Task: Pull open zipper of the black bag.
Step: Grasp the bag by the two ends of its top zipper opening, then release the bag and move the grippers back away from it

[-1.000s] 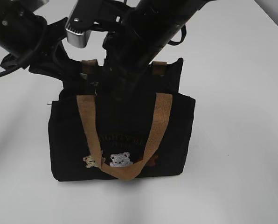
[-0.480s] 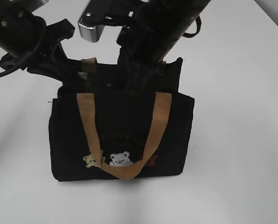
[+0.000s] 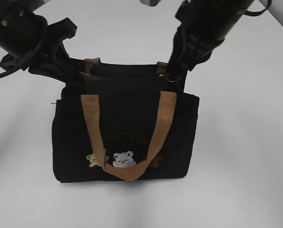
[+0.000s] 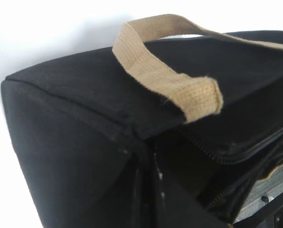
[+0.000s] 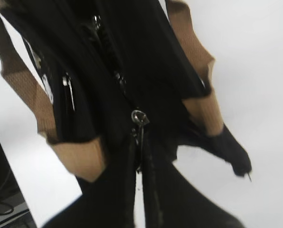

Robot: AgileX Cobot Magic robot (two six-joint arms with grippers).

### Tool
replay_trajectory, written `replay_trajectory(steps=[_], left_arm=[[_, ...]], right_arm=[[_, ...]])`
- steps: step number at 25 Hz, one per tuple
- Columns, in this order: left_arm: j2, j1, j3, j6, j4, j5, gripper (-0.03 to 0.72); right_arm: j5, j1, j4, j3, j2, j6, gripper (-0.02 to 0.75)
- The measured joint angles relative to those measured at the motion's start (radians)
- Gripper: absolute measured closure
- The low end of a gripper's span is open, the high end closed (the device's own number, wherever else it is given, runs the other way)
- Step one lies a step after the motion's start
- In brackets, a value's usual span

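The black bag [image 3: 125, 130] stands upright at the centre of the white surface [image 3: 246, 142], its tan front handle [image 3: 127, 137] hanging down the front. At the upper right of the bag's top, the right claw [image 3: 177, 71] is closed on the zipper [image 3: 172, 76], gripping its silver ring pull. The left claw [image 3: 68, 76], at the upper left, is closed against the bag's top left corner.

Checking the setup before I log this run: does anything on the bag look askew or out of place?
Mostly no. The black bag stands upright. Its near tan handle flops down over the front, partly covering the embroidered bears. Nothing looks torn or spilled.
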Motion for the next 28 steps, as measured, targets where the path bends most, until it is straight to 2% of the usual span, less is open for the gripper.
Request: replay_trajectory(steps=[4, 9, 13, 15, 16, 18, 21, 23, 25, 28], left_arm=[[0.000, 0.000, 0.000, 0.000, 0.011, 0.003, 0.698], [0.000, 0.000, 0.000, 0.000, 0.016, 0.004, 0.698], [0.000, 0.000, 0.000, 0.000, 0.017, 0.002, 0.698], [0.000, 0.000, 0.000, 0.000, 0.017, 0.002, 0.692], [0.000, 0.000, 0.000, 0.000, 0.017, 0.003, 0.683], [-0.006, 0.001, 0.000, 0.000, 0.017, 0.003, 0.622], [-0.046, 0.001, 0.000, 0.000, 0.030, 0.008, 0.456], [-0.094, 0.001, 0.000, 0.000, 0.058, 0.024, 0.345], [-0.146, 0.001, 0.000, 0.001, 0.113, 0.051, 0.272], [-0.239, 0.001, 0.000, -0.006, 0.204, 0.127, 0.249]], right_arm=[[0.112, -0.088, -0.016, 0.000, -0.013, 0.041, 0.736], [0.141, -0.179, -0.017, 0.000, -0.013, 0.064, 0.736], [0.144, -0.203, 0.032, 0.000, -0.013, 0.074, 0.735], [0.145, -0.203, 0.050, 0.000, -0.013, 0.104, 0.708], [0.146, -0.203, 0.055, 0.000, -0.013, 0.129, 0.670], [0.146, -0.203, 0.063, 0.000, -0.013, 0.191, 0.545], [0.147, -0.203, 0.063, 0.000, -0.014, 0.303, 0.335], [0.147, -0.203, 0.062, 0.003, -0.027, 0.359, 0.238], [0.147, -0.203, 0.059, 0.023, -0.060, 0.392, 0.192], [0.147, -0.203, 0.053, 0.102, -0.147, 0.419, 0.174]])
